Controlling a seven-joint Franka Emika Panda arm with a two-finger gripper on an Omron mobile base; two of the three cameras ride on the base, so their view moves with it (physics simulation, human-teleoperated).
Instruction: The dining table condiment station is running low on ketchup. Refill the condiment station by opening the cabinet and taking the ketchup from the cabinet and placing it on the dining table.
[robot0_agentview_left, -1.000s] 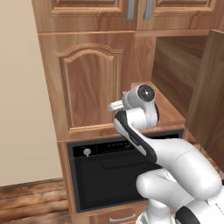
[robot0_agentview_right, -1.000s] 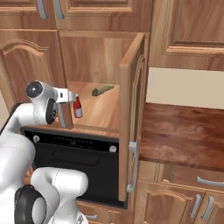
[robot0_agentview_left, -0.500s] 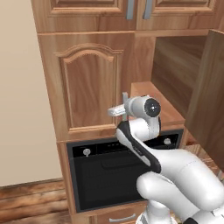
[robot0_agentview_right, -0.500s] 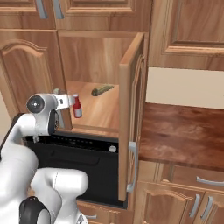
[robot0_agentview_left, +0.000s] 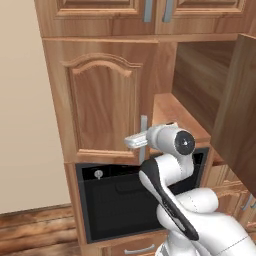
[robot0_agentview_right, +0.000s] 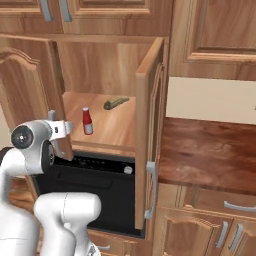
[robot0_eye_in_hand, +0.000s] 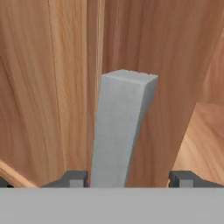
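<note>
The ketchup (robot0_agentview_right: 87, 120) stands upright on the shelf of the cabinet (robot0_agentview_right: 95, 65), near its front edge on the left, with a dark olive oblong item (robot0_agentview_right: 115, 102) lying farther back to its right. The right door (robot0_agentview_right: 149, 135) is swung wide open; the left door (robot0_agentview_left: 102, 100) is slightly ajar. My gripper (robot0_eye_in_hand: 131, 179) sits at the left door's grey bar handle (robot0_eye_in_hand: 120, 131), jaws partly open with the bar between them nearer the left fingertip; I cannot tell whether either pad touches it. A black oven (robot0_agentview_left: 120, 200) sits below. My arm hides part of the shelf from the left.
</note>
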